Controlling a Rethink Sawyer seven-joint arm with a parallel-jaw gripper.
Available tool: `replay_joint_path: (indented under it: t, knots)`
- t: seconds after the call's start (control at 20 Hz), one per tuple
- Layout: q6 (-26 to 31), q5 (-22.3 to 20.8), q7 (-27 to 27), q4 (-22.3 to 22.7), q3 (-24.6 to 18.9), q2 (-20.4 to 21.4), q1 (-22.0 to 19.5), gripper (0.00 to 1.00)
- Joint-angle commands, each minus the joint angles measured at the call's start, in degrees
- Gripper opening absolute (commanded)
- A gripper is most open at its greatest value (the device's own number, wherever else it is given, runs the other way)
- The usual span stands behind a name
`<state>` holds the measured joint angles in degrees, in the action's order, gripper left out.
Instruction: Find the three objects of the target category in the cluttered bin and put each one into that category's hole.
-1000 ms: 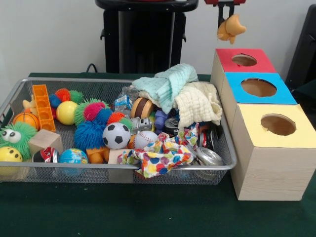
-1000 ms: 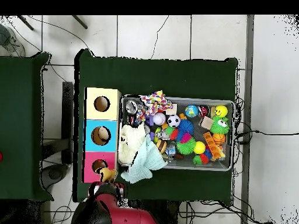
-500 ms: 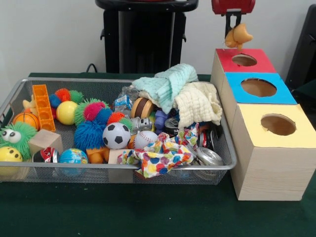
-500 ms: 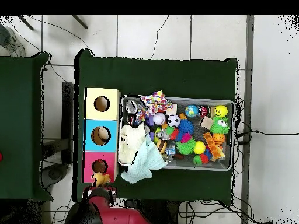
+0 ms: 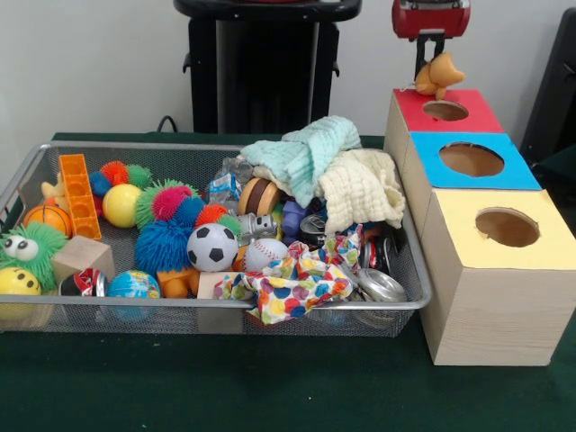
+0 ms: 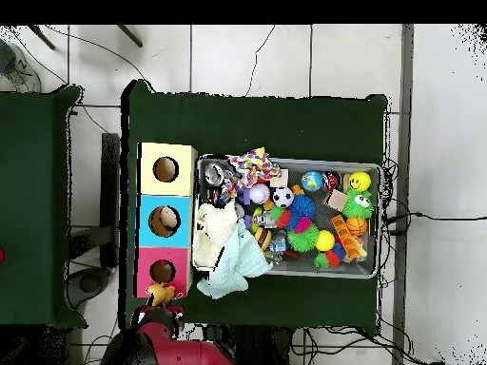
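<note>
My gripper (image 5: 433,63) hangs just behind the far edge of the red-topped box (image 5: 414,101), shut on a small orange plush toy (image 5: 441,74). The toy dangles beside the red box's round hole (image 5: 445,110), slightly behind and left of it. Seen from overhead, the toy (image 6: 164,294) is over the red box's edge on the robot's side, with the gripper (image 6: 158,302) over it. The wire bin (image 5: 225,147) is full of mixed toys, balls and cloths.
A blue-topped box (image 5: 508,175) and a yellow-topped box (image 5: 540,252) line up in front of the red one, right of the bin. A pale object (image 6: 167,220) shows inside the blue hole. Mint and cream cloths (image 5: 333,171) pile high at the bin's near-box end.
The gripper with the orange toy has drifted right and lower in the front view, and toward the robot's base in the overhead view. The bin's contents have not moved.
</note>
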<state>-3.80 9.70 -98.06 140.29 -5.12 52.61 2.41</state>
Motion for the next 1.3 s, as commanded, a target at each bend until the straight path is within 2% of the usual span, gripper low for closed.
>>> replay_joint_path:
  t: [0.05, 0.3, 0.65, 0.75, 0.9, 1.15, 1.3]
  knots:
    - [-2.14, 4.69, -14.4, -6.12, 0.14, -3.46, 0.53, 0.0]
    - [-1.26, 5.11, -14.16, -6.05, 0.18, -2.7, 0.6, 0.0]
    - [4.21, 6.29, -11.38, -8.54, 3.15, 0.0, 3.35, 0.0]
    - [5.92, 6.85, -10.29, -10.6, 4.97, -0.67, 5.04, 0.0]
    - [5.79, 5.86, -9.28, -12.15, 3.02, -2.51, 2.89, 0.0]
    - [8.65, 5.19, -7.49, -15.34, 4.77, -4.03, 3.15, 0.0]
    - [9.9, 4.36, -6.98, -16.47, 4.1, -4.38, 1.99, 0.0]
